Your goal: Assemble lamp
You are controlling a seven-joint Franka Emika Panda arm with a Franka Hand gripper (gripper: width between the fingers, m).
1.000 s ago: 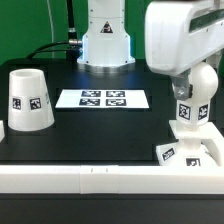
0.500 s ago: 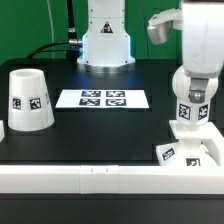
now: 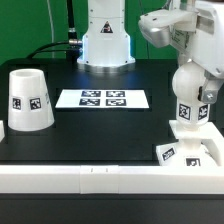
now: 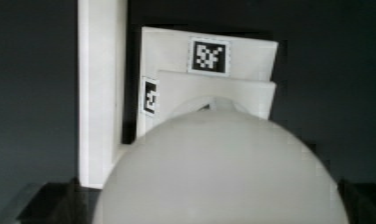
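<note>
The lamp bulb point(image 3: 186, 112) stands upright on the flat square lamp base point(image 3: 193, 150) at the exterior view's right, its tag facing the camera. My gripper point(image 3: 192, 86) hangs over the bulb's round head, jaws straddling it and spread wide. In the wrist view the bulb point(image 4: 211, 170) fills the foreground between the dark fingers point(image 4: 50, 203), with the tagged base point(image 4: 208, 60) beyond it; my gripper point(image 4: 203, 208) looks open around it. The tapered lamp shade point(image 3: 29, 98) stands alone at the exterior view's left.
The marker board point(image 3: 102, 98) lies mid-table. A white raised rail point(image 3: 90, 178) runs along the front edge just in front of the base; it also shows in the wrist view point(image 4: 100, 60). The arm's pedestal point(image 3: 105, 42) stands at the back.
The wrist has turned over the bulb. The bulb's tag still faces the same way; base and shade have not moved.
</note>
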